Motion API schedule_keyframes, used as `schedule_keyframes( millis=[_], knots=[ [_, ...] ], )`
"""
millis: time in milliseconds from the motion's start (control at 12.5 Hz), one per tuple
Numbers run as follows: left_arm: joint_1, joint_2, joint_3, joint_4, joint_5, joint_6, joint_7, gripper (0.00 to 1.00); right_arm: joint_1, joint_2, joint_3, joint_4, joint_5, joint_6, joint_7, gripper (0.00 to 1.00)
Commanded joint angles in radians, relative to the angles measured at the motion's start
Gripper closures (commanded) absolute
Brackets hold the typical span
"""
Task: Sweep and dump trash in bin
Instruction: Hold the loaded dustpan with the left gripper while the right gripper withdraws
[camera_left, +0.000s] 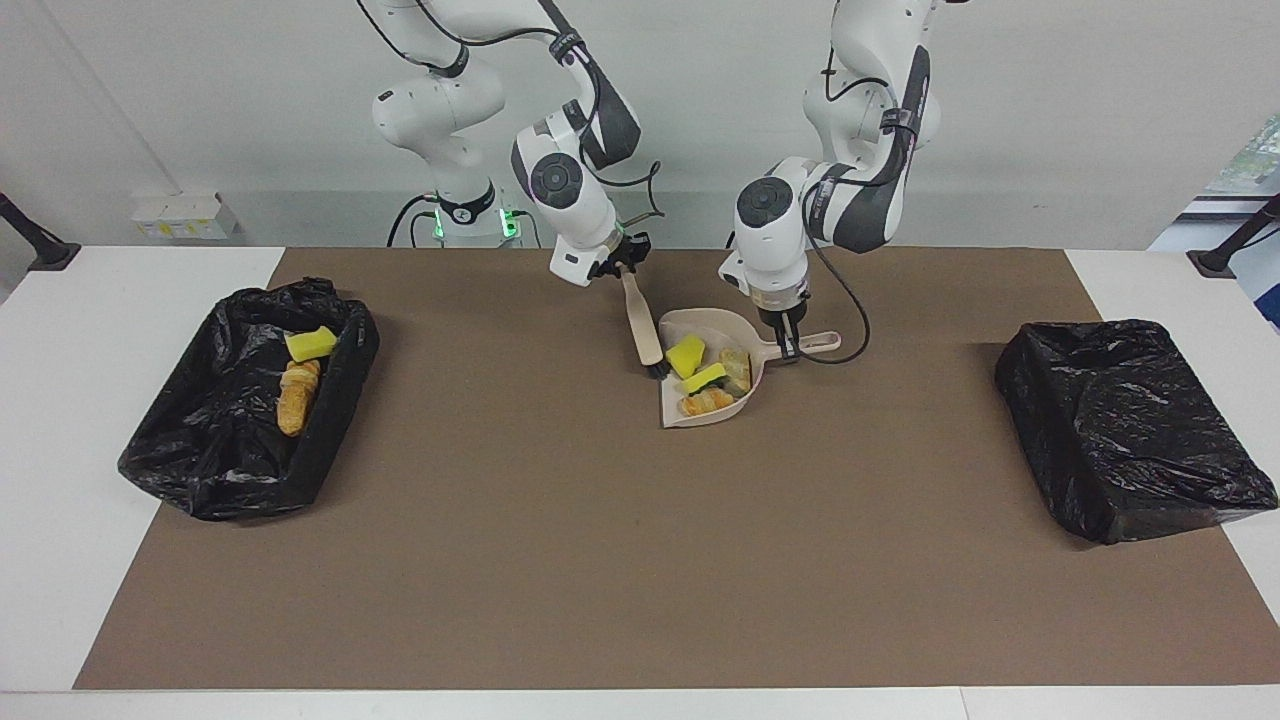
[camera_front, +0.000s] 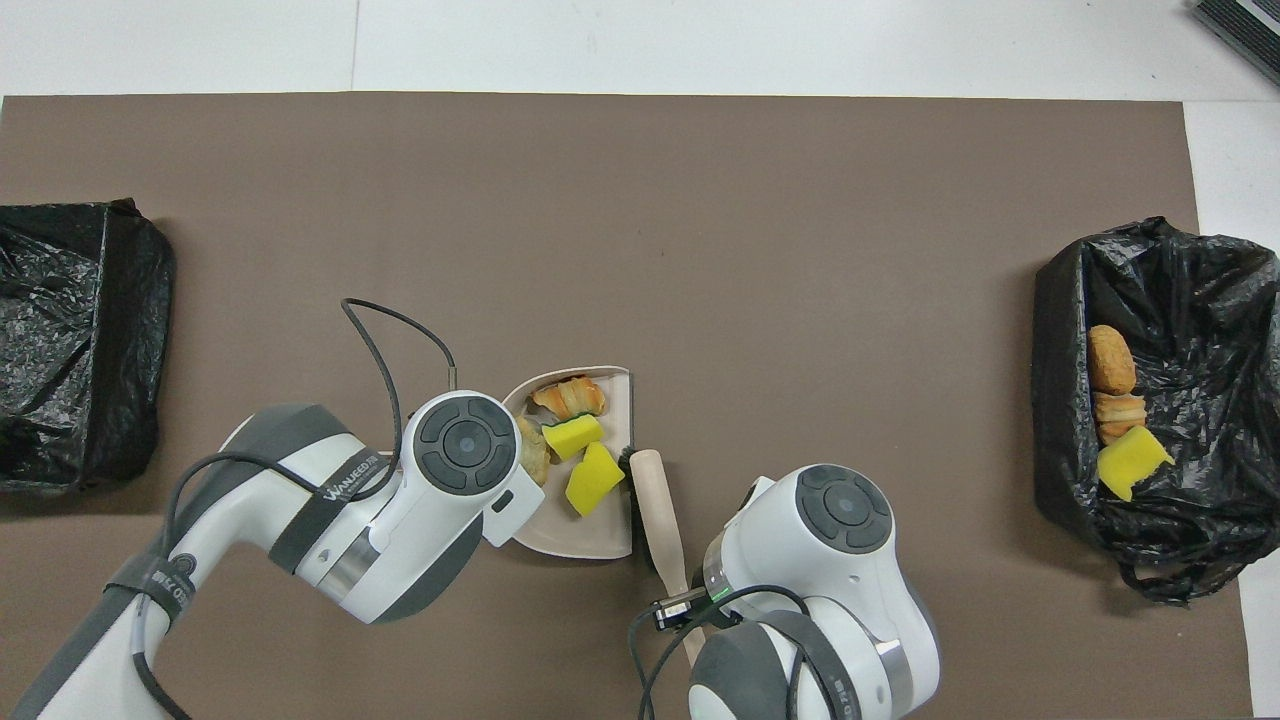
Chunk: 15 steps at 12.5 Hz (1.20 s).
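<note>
The beige dustpan (camera_left: 700, 324) lies on the brown mat in the middle of the table, also in the overhead view (camera_front: 570, 535). It holds two yellow sponge pieces (camera_left: 686, 354) (camera_left: 705, 378) and two bread lumps (camera_left: 736, 368) (camera_left: 706, 402). My left gripper (camera_left: 788, 345) is shut on the dustpan's handle. My right gripper (camera_left: 622, 262) is shut on the beige brush's handle (camera_left: 638, 320); its dark bristles (camera_left: 655, 370) touch the pan's open edge. The black-lined bin (camera_left: 200, 450) at the right arm's end holds one yellow piece (camera_left: 311, 343) and bread lumps (camera_left: 297, 395).
A second black-bagged bin (camera_left: 1130, 430) stands at the left arm's end of the table. The brown mat (camera_left: 600, 560) covers most of the table. In the overhead view my left arm's wrist (camera_front: 465, 440) hides the pan's handle.
</note>
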Motion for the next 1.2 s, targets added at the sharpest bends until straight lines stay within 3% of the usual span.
schedule_keyframes(
  millis=[0,478,797,1116],
  knots=[
    [0.028,-0.014,-0.006,-0.017,-0.032,0.035,0.049,1.0,-0.008,-0.003,0.003,0.014,-0.024,-0.006,0.027,1.0],
    [0.029,-0.021,-0.004,-0.02,-0.033,0.041,0.051,1.0,-0.022,-0.003,-0.008,0.014,-0.059,-0.011,0.027,1.0],
    [0.032,-0.029,-0.004,-0.02,-0.035,0.042,0.097,1.0,-0.135,-0.052,-0.006,0.014,-0.108,-0.086,0.027,1.0],
    [0.152,-0.093,-0.004,0.009,-0.081,0.03,0.29,1.0,-0.224,-0.103,-0.006,0.013,-0.175,-0.169,0.053,1.0]
  ],
)
